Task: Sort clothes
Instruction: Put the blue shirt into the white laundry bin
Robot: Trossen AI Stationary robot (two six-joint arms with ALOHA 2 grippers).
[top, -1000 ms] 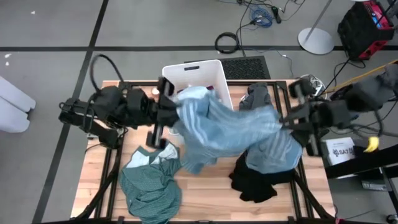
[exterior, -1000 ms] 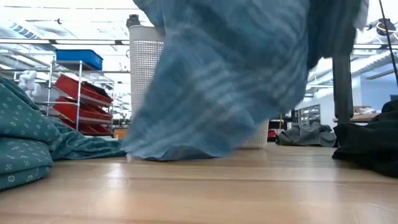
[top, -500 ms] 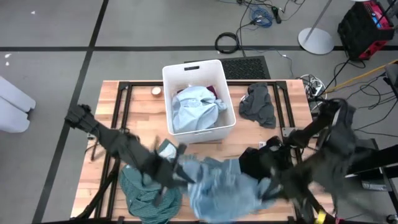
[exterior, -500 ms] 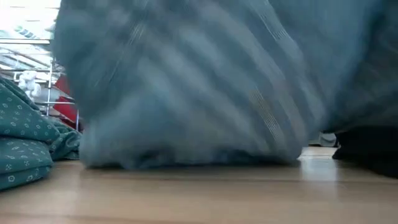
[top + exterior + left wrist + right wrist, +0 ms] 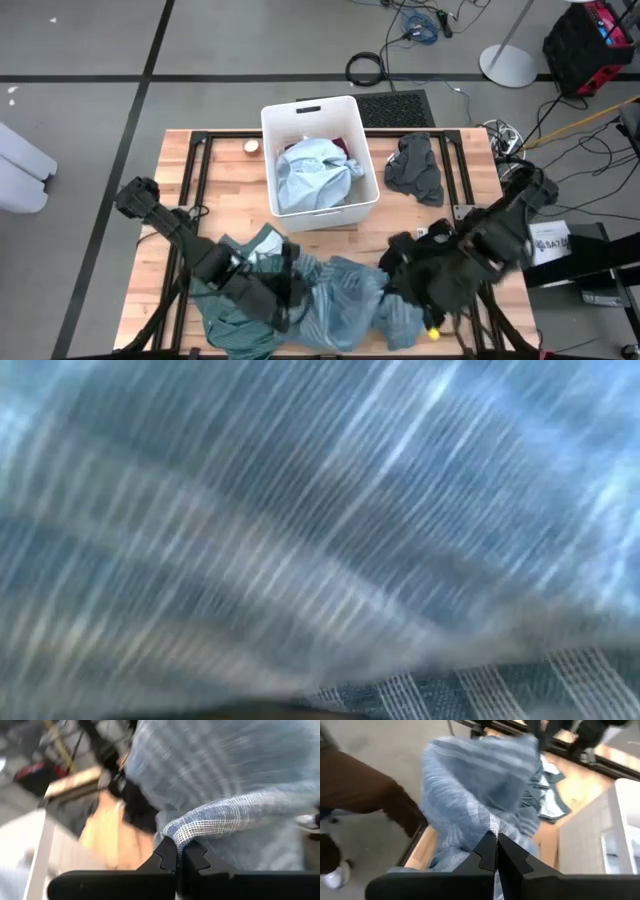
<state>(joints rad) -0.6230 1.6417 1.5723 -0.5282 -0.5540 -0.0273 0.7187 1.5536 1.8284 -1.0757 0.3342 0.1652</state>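
The blue-grey striped garment (image 5: 340, 300) is stretched out between my two grippers at the table's near edge. It fills the low view (image 5: 320, 530). My left gripper (image 5: 287, 290) is shut on its left end, over the teal green garment (image 5: 232, 312). My right gripper (image 5: 400, 288) is shut on its right end, beside the black garment (image 5: 420, 258). A light blue garment (image 5: 315, 172) and a maroon piece (image 5: 344, 150) lie inside the white bin (image 5: 275, 115). A dark grey garment (image 5: 415, 168) lies at the far right. My left gripper pinches a bunched fold at the striped garment's edge (image 5: 197, 831) between its two shut fingers (image 5: 167, 857). The fingers slant downward. The cloth spreads away from them toward the other arm. My right gripper pinches a gathered fold of the striped garment (image 5: 487, 826) between its shut fingers (image 5: 507, 852), slanting down from the table's right. The cloth bulges up beyond the fingertips and sags toward the table's near edge.
A small round object (image 5: 250, 147) lies left of the bin. Black frame rails (image 5: 195, 150) run along the table's sides. A person's brown trouser leg (image 5: 365, 785) and shoe (image 5: 334, 872) show beyond the near edge. Bare wood (image 5: 225, 190) lies left of the bin.
Both grippers have swung down and toward the table's near edge, tipping from level to slanting down, and have stayed shut. The striped garment has gone with them from over the bin to low at the near edge, where it now covers the low camera.
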